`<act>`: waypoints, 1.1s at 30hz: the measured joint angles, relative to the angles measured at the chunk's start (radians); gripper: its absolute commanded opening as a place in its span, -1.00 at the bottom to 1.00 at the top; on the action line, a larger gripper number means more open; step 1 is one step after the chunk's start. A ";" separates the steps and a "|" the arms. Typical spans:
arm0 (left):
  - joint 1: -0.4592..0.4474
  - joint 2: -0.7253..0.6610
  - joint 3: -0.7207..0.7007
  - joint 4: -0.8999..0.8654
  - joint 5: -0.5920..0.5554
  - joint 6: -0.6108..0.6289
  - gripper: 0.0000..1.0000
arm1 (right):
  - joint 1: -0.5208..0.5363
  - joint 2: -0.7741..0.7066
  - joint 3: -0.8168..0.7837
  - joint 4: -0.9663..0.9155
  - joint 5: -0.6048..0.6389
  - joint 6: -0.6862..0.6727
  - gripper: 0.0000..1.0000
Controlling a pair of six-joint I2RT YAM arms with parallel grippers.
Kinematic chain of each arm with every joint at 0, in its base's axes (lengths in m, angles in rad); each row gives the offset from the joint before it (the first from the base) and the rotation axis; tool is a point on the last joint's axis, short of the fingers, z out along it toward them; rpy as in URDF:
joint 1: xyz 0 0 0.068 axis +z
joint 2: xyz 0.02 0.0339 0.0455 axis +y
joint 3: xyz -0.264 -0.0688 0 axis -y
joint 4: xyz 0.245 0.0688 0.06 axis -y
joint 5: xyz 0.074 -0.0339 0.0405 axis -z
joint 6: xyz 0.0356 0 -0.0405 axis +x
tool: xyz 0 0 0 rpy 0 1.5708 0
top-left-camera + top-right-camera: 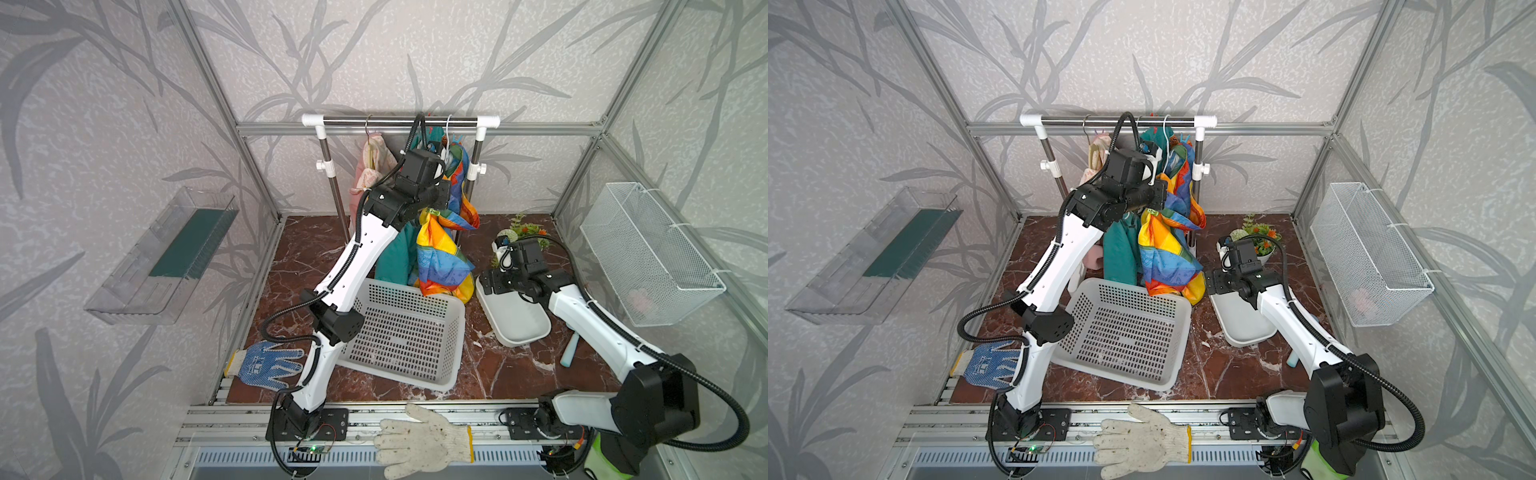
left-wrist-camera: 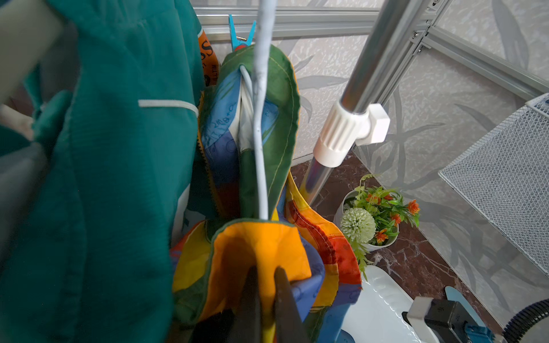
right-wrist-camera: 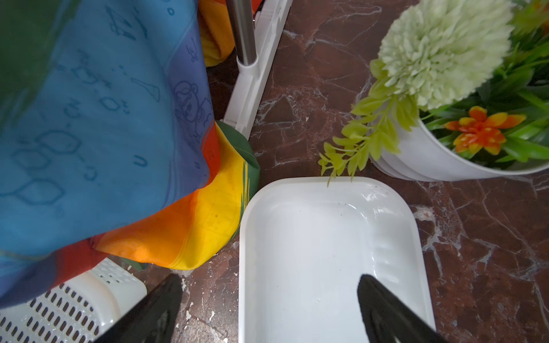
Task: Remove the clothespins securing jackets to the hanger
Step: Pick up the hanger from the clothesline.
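While your left hand (image 2: 266, 292) is raised among the garments on the rail (image 1: 399, 121), its fingers (image 2: 251, 300) are pinched together on an orange fold of the rainbow jacket (image 2: 258, 249); you have cloth in that grip, and no peg shows between them. At 12 o'clock from the grip, a blue peg (image 2: 241, 33) sits clipped on the top edge of that jacket, beside the white hanger wire (image 2: 261, 89). At 9 o'clock hangs the teal jacket (image 2: 98, 178), touching the rainbow one. In both top views the pink jacket (image 1: 368, 166) hangs at the rail's 9 o'clock end, apart from the other two.

Your right hand (image 3: 269, 308) stands wide open and holds nothing, low over the far end of the white tray (image 3: 297, 208). At 1 o'clock from the tray stands a potted plant (image 3: 439, 89); at 10 o'clock the rainbow jacket's hem drapes down next to the tray's corner.

On the bench (image 1: 498, 365), at 6 o'clock from the rail, a white basket (image 1: 409, 328) rests between your two arms. I cannot tell whether other pegs remain on the garments.
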 measured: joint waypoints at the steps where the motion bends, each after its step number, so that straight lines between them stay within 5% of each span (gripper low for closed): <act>1: -0.001 0.000 0.000 0.003 -0.003 0.000 -1.00 | 0.000 0.000 0.000 -0.002 0.000 0.000 0.85; 33: -0.114 -0.127 -0.008 0.091 -0.251 0.095 -1.00 | 0.000 -0.023 0.000 -0.018 -0.006 0.004 0.85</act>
